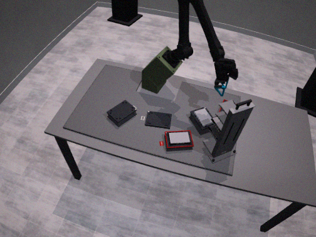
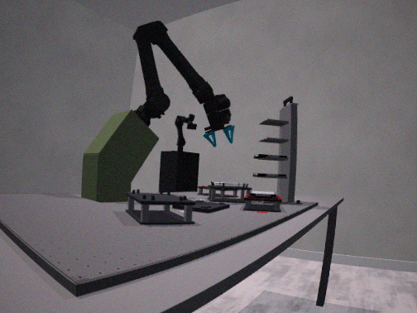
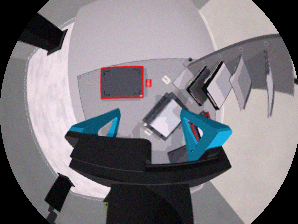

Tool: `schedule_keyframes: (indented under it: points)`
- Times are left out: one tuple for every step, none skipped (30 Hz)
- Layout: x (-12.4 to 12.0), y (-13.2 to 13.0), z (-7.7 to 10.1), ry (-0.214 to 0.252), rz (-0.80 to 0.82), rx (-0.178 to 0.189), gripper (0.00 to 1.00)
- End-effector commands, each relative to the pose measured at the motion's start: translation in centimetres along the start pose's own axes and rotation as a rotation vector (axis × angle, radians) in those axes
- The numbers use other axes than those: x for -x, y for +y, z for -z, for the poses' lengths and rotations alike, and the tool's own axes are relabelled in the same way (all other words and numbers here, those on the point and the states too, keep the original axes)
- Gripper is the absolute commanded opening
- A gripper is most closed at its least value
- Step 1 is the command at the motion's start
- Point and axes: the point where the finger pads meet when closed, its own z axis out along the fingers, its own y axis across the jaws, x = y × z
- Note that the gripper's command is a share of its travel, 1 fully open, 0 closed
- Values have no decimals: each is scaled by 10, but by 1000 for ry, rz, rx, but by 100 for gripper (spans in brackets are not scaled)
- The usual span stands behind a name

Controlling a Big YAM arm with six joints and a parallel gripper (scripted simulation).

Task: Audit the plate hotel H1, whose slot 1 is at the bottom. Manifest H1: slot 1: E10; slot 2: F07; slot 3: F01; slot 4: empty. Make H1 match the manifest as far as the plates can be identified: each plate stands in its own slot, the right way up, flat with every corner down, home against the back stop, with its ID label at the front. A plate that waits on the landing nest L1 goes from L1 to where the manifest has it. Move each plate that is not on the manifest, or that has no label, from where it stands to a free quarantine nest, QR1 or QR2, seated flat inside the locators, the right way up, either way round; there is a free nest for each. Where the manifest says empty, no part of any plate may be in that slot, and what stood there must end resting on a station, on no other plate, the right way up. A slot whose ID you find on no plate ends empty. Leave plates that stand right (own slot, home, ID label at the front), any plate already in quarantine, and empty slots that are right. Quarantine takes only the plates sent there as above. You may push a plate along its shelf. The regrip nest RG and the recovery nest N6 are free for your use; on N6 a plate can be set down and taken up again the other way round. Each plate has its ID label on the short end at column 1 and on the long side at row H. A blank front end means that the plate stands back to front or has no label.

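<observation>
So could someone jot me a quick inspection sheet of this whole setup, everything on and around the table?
Surface: grey table carrying a darker mat.
Job's things: tall plate hotel with four shelves; red-rimmed nest holding a pale plate; grey nest beside the hotel holding a plate; a second red nest, mostly hidden behind the hotel; two dark nests with nothing on top.
Clutter: nothing seen.
Tool: blue-fingered tool in the air short of the hotel, open, holding nothing.
Cables: nothing seen.
Surroundings: green arm base; black pedestal with a small device on top; grey walls, tiled floor.
</observation>
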Motion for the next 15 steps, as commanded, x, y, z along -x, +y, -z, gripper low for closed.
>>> schedule_keyframes:
  points:
    - [29,-1,3,-18,89,10,100]
    - [32,1,2,-9,109,18,100]
    - [34,2,1,-1,129,26,100]
    - [37,4,0,8,149,33,100]
    - [40,6,-1,17,169,41,100]
    - [42,7,-2,25,189,48,100]
    - [45,9,-3,34,209,55,100]
    - [48,11,-4,43,229,62,100]
    - [51,12,-5,51,249,70,100]
    - [53,14,-6,60,269,78,100]
    - [56,16,-7,68,289,86,100]
    - [59,17,-8,77,309,95,100]
    - [61,19,-9,85,329,103,100]
    - [64,21,-10,94,349,111,100]
    - [67,23,-11,102,369,119,100]
